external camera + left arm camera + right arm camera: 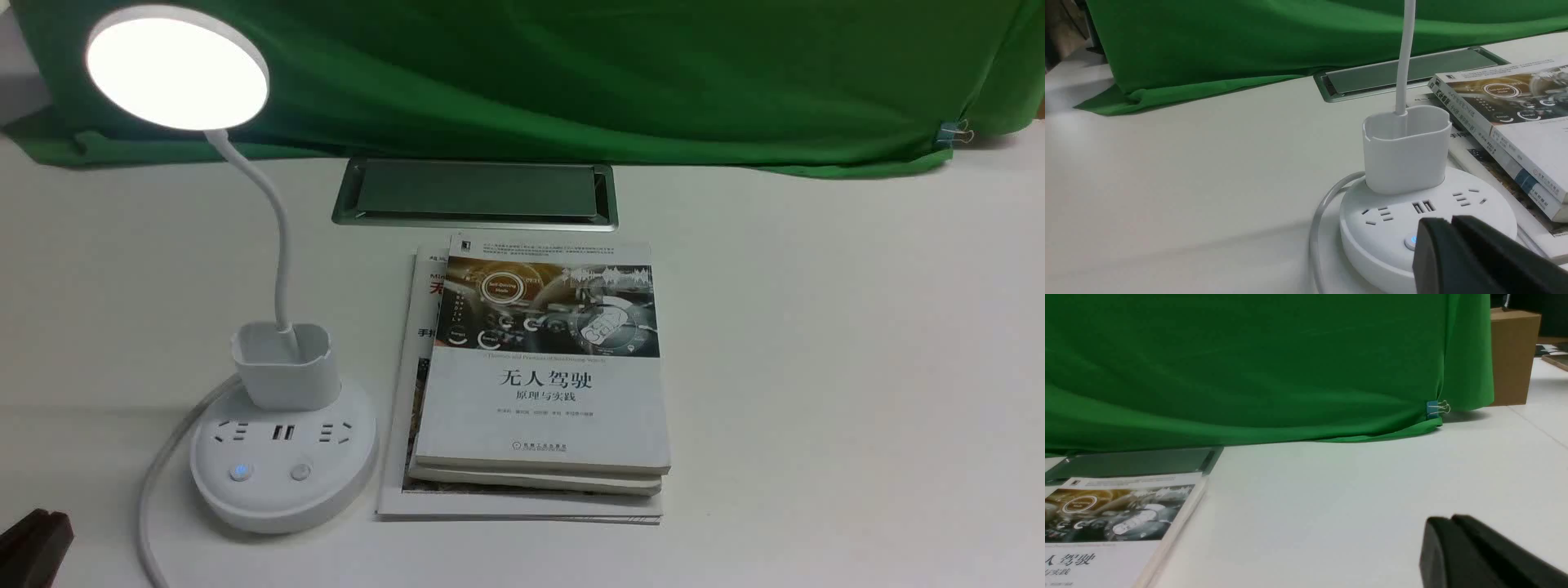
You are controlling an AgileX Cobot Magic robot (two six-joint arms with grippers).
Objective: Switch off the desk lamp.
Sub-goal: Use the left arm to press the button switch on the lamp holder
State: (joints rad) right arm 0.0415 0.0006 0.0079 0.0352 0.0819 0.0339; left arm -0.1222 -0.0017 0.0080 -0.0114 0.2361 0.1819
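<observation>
The white desk lamp [282, 457] stands at the left of the table. Its round disc head [177, 67] glows bright. A thin neck rises from a small square cup [286, 365] on the round base. The base has sockets and two buttons; the left button [240, 472] shows a blue light, the right button [301, 471] is plain. My left gripper [1449, 222] is shut and empty, its tip well to the left of the lamp base. In the front view only its dark tip [33, 543] shows at the lower left. My right gripper [1449, 520] is shut and empty over bare table.
A stack of books [539, 384] lies just right of the lamp base. The lamp's white cable [151, 498] loops off the base toward the front edge. A metal cable hatch [475, 193] is set in the table behind. Green cloth [571, 73] hangs at the back.
</observation>
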